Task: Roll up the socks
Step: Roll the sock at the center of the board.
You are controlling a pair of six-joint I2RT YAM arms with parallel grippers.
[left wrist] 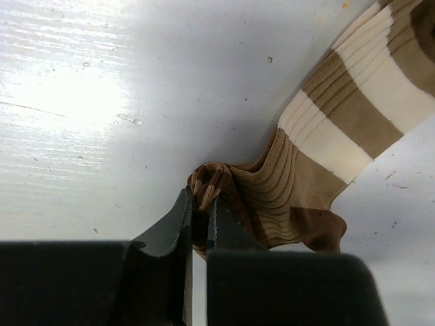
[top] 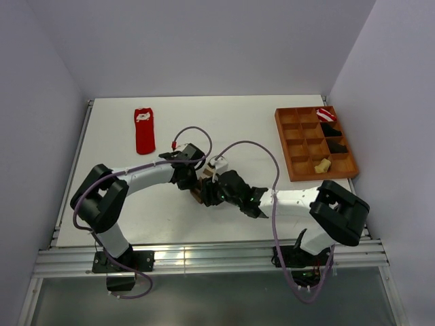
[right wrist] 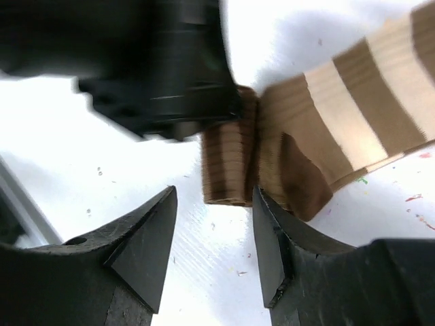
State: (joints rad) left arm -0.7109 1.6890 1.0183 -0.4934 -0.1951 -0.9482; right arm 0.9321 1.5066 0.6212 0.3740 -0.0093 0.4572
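The brown-and-tan striped sock (left wrist: 340,129) lies on the white table, one end bunched into folds. My left gripper (left wrist: 202,200) is shut on that bunched end. In the right wrist view the folded end (right wrist: 228,163) sits just ahead of my right gripper (right wrist: 215,193), which is open; its right finger (right wrist: 272,224) touches the sock's darker edge. From above, both grippers meet mid-table, left gripper (top: 195,180) and right gripper (top: 209,194), and largely cover the striped sock (top: 198,195). A red sock (top: 144,130) with a white mark lies flat at the far left.
A wooden compartment tray (top: 281,134) stands at the right. It holds a red-and-white rolled bundle (top: 325,114), black bundles (top: 331,130) and a small yellowish piece (top: 322,164). The left gripper's black body (right wrist: 156,68) is close in front of the right wrist camera.
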